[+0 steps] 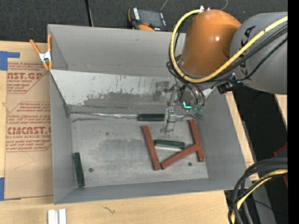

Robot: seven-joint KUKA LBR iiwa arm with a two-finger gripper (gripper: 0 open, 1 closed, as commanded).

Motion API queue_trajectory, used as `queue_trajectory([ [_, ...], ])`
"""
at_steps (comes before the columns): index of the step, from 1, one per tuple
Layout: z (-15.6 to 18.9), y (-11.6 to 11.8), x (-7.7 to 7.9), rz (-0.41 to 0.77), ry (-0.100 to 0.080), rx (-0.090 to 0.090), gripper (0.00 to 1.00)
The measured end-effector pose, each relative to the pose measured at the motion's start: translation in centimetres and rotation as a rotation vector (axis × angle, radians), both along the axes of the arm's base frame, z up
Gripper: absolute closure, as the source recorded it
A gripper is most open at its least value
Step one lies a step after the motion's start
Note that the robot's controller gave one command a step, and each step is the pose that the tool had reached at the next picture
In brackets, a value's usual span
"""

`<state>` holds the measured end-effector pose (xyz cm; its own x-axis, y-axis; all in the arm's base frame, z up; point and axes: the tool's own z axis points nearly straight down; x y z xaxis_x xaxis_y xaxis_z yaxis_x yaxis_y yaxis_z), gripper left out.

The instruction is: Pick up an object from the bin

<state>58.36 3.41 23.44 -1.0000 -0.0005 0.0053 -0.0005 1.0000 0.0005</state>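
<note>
Three red-brown bars (151, 148) are lying in a loose U toward the right side of the bin (117, 78), with a dark green bar (169, 144) sitting between them. I am seeing the hand (169, 125) hanging just back of that bar, beside the right end of a second green bar (150, 117) along the back wall. I cannot tell how far it is open, or whether it is holding anything. A third green bar (78, 169) is lying near the front left corner.
</note>
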Motion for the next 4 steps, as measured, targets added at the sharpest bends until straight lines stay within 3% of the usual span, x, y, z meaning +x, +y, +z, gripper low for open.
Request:
queue_trajectory([
  [1, -16.8, -5.8, -0.6, -0.085, -0.003, 0.0, 0.0],
  [2, -13.3, -9.3, -1.3, -0.111, -0.009, -0.002, 0.0],
  [3, -11.8, -5.8, -3.7, -0.219, -0.005, 0.001, 0.0],
  [4, -16.6, -7.9, -3.8, -0.324, -0.002, 0.0, 0.0],
])
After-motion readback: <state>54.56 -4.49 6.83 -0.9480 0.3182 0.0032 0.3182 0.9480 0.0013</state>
